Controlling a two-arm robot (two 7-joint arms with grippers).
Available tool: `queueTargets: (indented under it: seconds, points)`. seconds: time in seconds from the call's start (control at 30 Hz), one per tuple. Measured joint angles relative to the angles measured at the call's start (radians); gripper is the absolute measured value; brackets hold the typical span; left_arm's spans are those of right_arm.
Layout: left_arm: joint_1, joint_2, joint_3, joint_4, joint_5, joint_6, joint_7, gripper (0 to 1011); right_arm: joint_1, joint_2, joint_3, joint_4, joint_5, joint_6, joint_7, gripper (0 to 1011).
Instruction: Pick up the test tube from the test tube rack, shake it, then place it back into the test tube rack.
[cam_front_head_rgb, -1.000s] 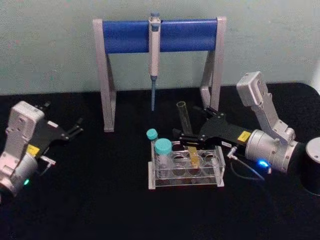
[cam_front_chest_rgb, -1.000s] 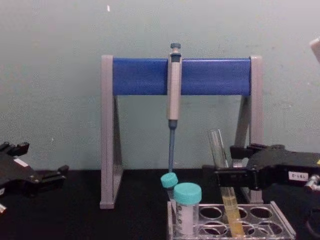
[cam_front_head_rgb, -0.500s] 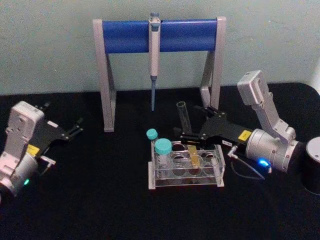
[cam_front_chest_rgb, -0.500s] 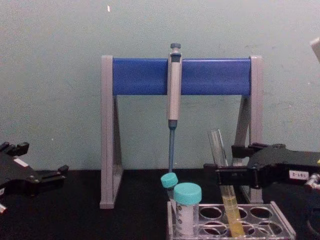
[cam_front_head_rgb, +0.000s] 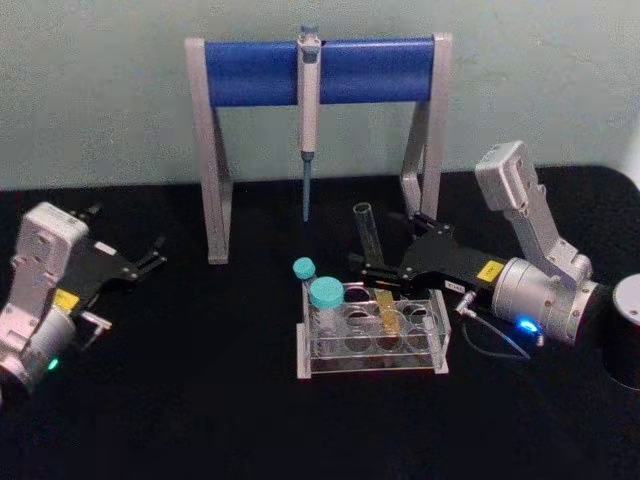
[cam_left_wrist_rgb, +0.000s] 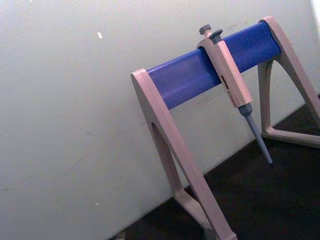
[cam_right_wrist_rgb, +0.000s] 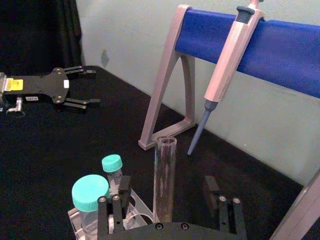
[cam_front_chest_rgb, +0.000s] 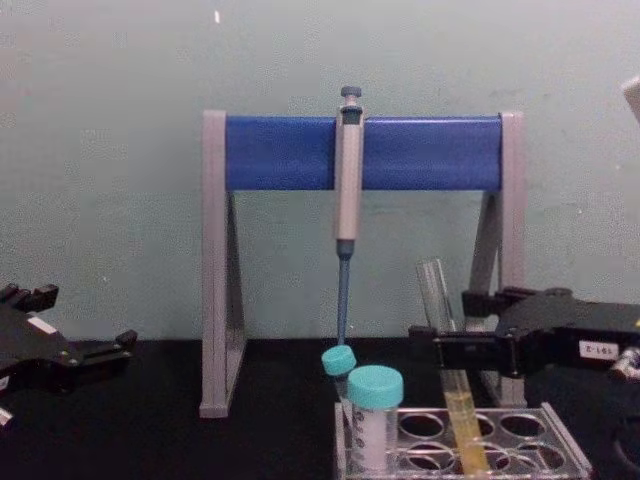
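My left tool (cam_front_head_rgb: 154, 254) and right tool (cam_front_head_rgb: 372, 270) are black, yellow-labelled, on silver wrists with thin cables.

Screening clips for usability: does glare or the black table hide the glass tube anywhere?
Head view: even light, no harsh glare; the test tube is faint over the black table, its yellow liquid plain in the rack. Chest view: it stands out against the pale wall. Right wrist view: lit rim within the open right gripper; left gripper parked far off.
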Motion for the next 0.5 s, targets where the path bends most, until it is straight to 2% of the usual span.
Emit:
queueTargets:
  seconds: [0.23, 0.47, 0.5]
  points:
    - [0.000, 0.000, 0.000, 0.000, 0.000, 0.000, 0.000, 1002, 0.000, 0.000, 0.000, -0.001, 0.000, -0.001, 0.000, 785]
    - [0.000, 0.000, 0.000, 0.000, 0.000, 0.000, 0.000, 1001, 0.000, 0.000, 0.000, -0.001, 0.000, -0.001, 0.000, 547]
    - [0.000, 0.000, 0.000, 0.000, 0.000, 0.000, 0.000, 1001, 0.000, 0.000, 0.000, -0.001, 0.000, -0.001, 0.000, 547]
